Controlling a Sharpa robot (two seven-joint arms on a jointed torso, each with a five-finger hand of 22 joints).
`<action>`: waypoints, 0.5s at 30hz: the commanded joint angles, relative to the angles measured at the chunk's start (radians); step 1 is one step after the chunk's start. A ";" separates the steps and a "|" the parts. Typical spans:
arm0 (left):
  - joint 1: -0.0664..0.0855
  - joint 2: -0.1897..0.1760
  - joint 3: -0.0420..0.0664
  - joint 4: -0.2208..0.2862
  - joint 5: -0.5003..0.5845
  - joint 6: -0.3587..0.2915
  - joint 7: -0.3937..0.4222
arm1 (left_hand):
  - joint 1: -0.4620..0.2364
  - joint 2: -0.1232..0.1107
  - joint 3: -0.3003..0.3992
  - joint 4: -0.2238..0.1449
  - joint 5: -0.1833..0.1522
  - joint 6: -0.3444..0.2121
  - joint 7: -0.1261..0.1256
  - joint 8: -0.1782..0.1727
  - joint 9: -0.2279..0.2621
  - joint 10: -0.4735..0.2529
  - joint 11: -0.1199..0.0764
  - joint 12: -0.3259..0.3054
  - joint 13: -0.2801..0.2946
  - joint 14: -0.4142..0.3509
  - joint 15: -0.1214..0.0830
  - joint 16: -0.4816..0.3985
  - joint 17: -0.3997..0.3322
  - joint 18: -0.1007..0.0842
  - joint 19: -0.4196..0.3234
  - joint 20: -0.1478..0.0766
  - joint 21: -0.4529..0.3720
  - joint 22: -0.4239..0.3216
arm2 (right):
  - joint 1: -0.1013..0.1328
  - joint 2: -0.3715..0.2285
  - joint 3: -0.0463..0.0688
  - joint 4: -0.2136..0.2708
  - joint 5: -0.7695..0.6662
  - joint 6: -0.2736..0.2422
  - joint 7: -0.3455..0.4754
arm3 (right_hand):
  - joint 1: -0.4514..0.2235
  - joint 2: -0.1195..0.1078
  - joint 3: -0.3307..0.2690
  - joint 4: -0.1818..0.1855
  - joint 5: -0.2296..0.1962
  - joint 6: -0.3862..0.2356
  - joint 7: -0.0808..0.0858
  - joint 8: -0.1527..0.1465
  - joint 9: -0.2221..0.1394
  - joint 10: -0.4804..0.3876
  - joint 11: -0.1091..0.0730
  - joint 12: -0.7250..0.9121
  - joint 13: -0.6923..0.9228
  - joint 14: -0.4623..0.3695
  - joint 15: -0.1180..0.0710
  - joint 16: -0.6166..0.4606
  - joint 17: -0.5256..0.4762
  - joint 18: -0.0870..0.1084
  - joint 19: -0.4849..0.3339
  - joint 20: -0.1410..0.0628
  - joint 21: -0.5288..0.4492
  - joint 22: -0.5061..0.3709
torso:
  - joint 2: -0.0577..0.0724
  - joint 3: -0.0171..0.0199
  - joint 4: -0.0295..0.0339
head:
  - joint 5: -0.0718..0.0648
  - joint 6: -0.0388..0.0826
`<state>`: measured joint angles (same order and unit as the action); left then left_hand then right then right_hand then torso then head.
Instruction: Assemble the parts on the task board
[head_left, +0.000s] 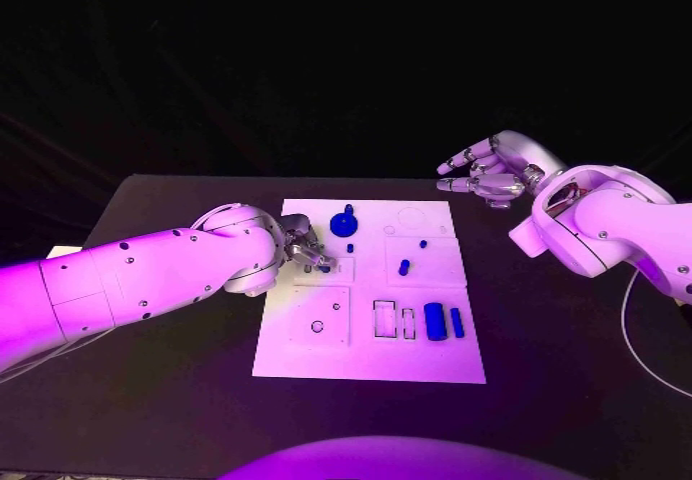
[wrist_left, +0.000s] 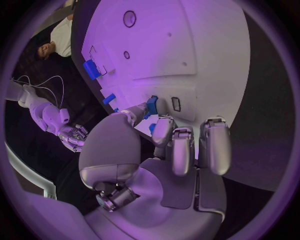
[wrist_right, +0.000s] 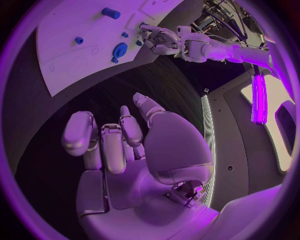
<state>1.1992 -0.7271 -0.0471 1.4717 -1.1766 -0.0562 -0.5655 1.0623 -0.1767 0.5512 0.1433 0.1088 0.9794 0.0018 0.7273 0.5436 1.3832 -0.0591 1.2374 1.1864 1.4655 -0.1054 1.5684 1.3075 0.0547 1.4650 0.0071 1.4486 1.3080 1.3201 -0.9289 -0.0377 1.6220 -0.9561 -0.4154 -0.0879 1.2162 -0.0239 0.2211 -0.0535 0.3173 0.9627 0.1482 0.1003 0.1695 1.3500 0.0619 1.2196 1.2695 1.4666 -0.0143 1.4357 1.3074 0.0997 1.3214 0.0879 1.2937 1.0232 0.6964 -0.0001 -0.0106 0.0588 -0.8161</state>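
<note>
The white task board (head_left: 368, 345) lies in the middle of the table. My left hand (head_left: 306, 250) is over its upper left part. There thumb and finger pinch a small blue part (wrist_left: 151, 105) beside a small rectangular slot (wrist_left: 175, 104). A round blue part (head_left: 343, 223) stands just beyond that hand; the right wrist view shows the round blue part (wrist_right: 120, 49) too. Small blue pegs (head_left: 405, 267) stand mid-board. Two blue blocks (head_left: 436, 321) lie at the lower right. My right hand (head_left: 490, 170) hovers off the board's far right corner, fingers apart, holding nothing.
The black table (head_left: 577, 340) has bare room on both sides of the board. Empty rectangular recesses (head_left: 387, 318) sit left of the blue blocks. A round hole (head_left: 317, 326) is in the board's lower left panel.
</note>
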 joint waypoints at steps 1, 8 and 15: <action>0.003 0.000 0.000 -0.002 0.002 0.036 -0.013 | -0.013 0.001 -0.010 0.002 0.005 0.010 0.000 0.004 -0.002 0.006 -0.001 0.001 -0.004 0.105 -0.008 0.002 0.263 -0.018 0.046 -0.009 0.002 0.100 | 0.000 0.001 0.000 -0.001 -0.005 0.004 -0.002 | 0.000 0.004 0.005 0.004 0.008 0.001 0.000 0.003 0.001 -0.005 -0.004 -0.004 -0.001 0.059 -0.004 -0.003 0.049 0.006 -0.009 -0.001 -0.007 -0.001 | -0.001 -0.0002 -0.0001 | 0.000 -0.002; 0.007 -0.002 0.001 -0.004 0.002 0.051 -0.017 | -0.013 0.001 -0.013 0.002 0.005 0.011 -0.001 0.004 -0.002 0.007 -0.001 0.000 -0.004 0.105 -0.009 0.002 0.263 -0.018 0.046 -0.009 0.002 0.101 | 0.000 0.001 0.000 0.000 -0.006 0.004 -0.002 | 0.000 0.004 0.005 0.004 0.010 0.001 0.000 0.003 0.002 -0.005 -0.004 -0.003 -0.001 0.059 -0.004 -0.003 0.049 0.006 -0.008 -0.001 -0.007 -0.001 | 0.000 -0.0001 0.0005 | -0.001 -0.004; 0.009 -0.001 0.001 -0.008 0.002 0.047 -0.023 | -0.017 0.012 -0.021 0.011 0.007 0.016 -0.002 0.001 -0.006 0.008 -0.003 -0.002 -0.006 0.105 -0.009 0.002 0.263 -0.018 0.046 -0.009 0.002 0.101 | 0.000 0.001 0.000 0.001 -0.006 0.003 -0.001 | 0.000 0.004 0.006 0.004 0.012 0.001 0.000 0.004 0.002 -0.005 -0.004 -0.003 -0.001 0.059 -0.004 -0.003 0.049 0.006 -0.008 -0.001 -0.007 0.000 | 0.000 -0.0003 0.0007 | -0.001 -0.004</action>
<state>1.2073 -0.7281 -0.0459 1.4666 -1.1747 -0.0275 -0.5763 1.0518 -0.1662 0.5366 0.1530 0.1110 0.9885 -0.0004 0.7273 0.5392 1.3867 -0.0627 1.2374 1.1811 1.4655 -0.1053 1.5684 1.3074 0.0546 1.4673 0.0049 1.4485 1.3078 1.3201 -0.9285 -0.0378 1.6224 -0.9566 -0.4155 -0.0885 1.2162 -0.0239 0.2238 -0.0508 0.3275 0.9627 0.1482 0.1002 0.1703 1.3500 0.0619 1.2196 1.2696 1.4666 -0.0143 1.4357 1.3073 0.0996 1.3214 0.0879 1.2901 1.0233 0.6963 -0.0001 -0.0100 0.0576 -0.8203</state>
